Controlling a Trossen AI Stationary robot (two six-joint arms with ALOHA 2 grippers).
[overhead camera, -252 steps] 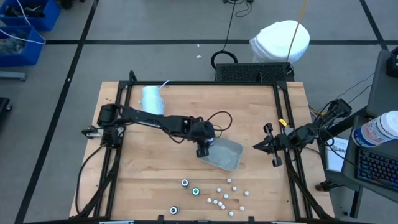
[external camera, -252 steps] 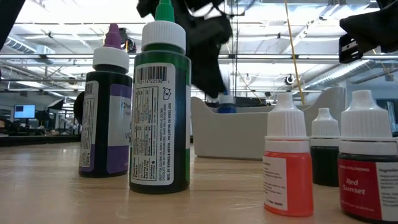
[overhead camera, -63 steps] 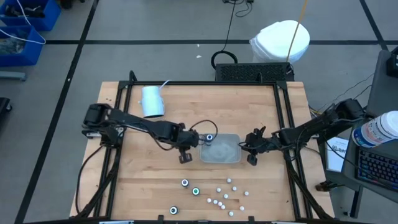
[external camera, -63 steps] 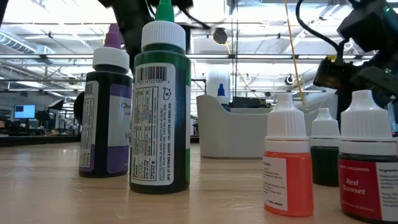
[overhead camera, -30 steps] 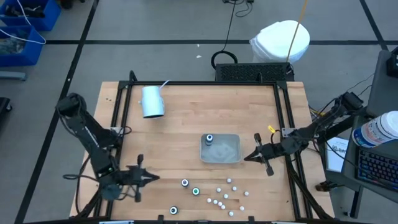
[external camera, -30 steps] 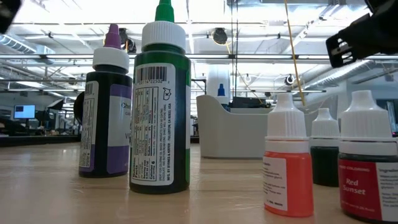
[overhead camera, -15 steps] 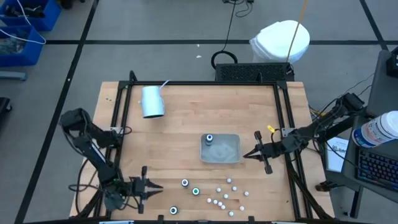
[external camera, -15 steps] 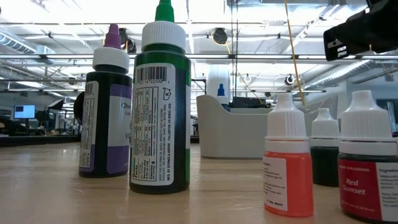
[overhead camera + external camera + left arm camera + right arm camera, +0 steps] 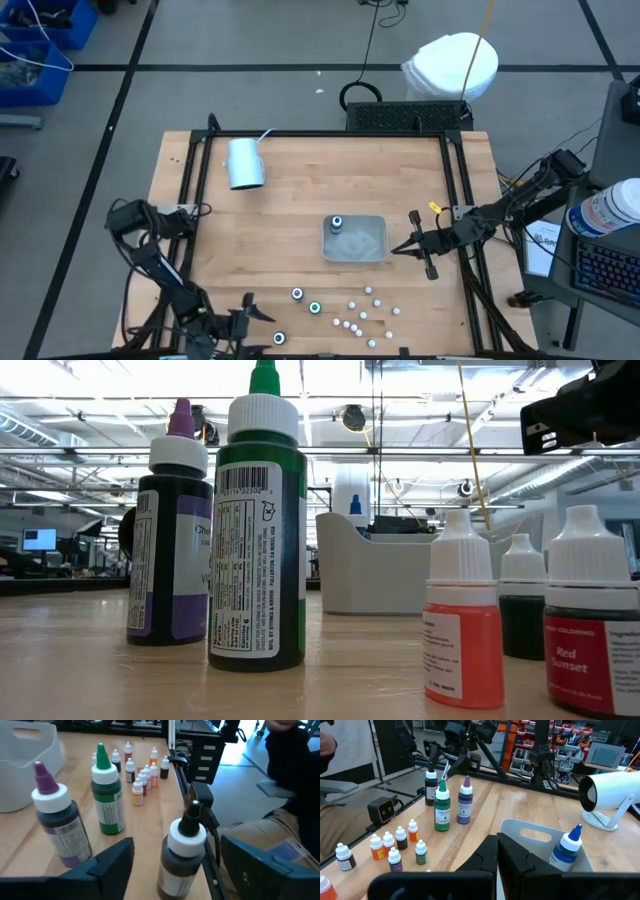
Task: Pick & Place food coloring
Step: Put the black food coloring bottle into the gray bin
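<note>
left gripper (image 9: 245, 318): down at the front-left edge of the pale wooden table (image 9: 300, 180), no longer out beyond the left rail as a second ago; fingers (image 9: 107, 862) partly open then, spread wider now and grasping nothing. straight ahead of them, in the left wrist view, a dark round food-coloring bottle with white collar and black tip (image 9: 182, 850), upright, between the two fingers but not yet touched. nearby, also upright on the wood: a dark bottle with purple tip (image 9: 57, 820), a green bottle with green tip (image 9: 107, 795), and farther toward the middle a cluster of small white-capped bottles (image 9: 365, 310). already standing inside the translucent grey square tray (image 9: 370, 250) at mid-table: one blue-tipped bottle (image 9: 337, 222). right gripper (image 9: 400, 249): waiting just beside the tray's right side, fingers clenched on nothing. taken together, probably one delivery finished and the next pick opening, with the black-tipped bottle as likely target; nearly all of the food coloring left to move.
</note>
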